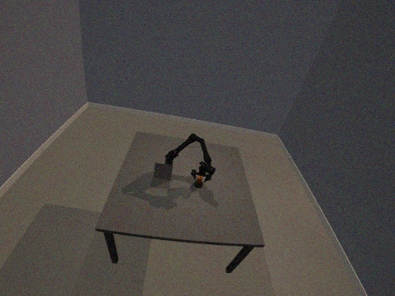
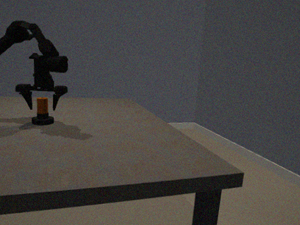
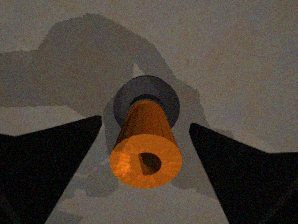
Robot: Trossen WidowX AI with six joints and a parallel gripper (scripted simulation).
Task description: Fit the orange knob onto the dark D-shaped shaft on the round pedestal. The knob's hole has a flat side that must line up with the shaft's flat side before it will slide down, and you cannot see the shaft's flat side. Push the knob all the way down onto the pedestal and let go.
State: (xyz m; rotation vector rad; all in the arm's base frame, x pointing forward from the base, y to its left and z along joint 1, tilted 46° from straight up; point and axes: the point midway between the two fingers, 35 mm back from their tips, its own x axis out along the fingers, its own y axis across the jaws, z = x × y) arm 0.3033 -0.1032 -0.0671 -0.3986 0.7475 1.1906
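Observation:
The orange knob (image 1: 200, 179) (image 2: 42, 106) (image 3: 146, 125) stands upright on the round dark pedestal (image 1: 198, 185) (image 2: 42, 120) (image 3: 123, 102). In the exterior view its lower end meets the pedestal's raised collar, with no shaft showing between them. The wrist view shows the D-shaped hole in its top face; the dark shaft is hidden. My gripper (image 1: 201, 178) (image 2: 43, 109) (image 3: 146, 123) is open wide, pointing down, one finger on each side of the knob, with a gap on both sides.
The pedestal stands on the grey-brown table (image 1: 173, 222) (image 2: 122, 157). The arm's box-like base (image 1: 163, 171) stands to the left of the pedestal in the top view. Shadows of the arm fall around the pedestal.

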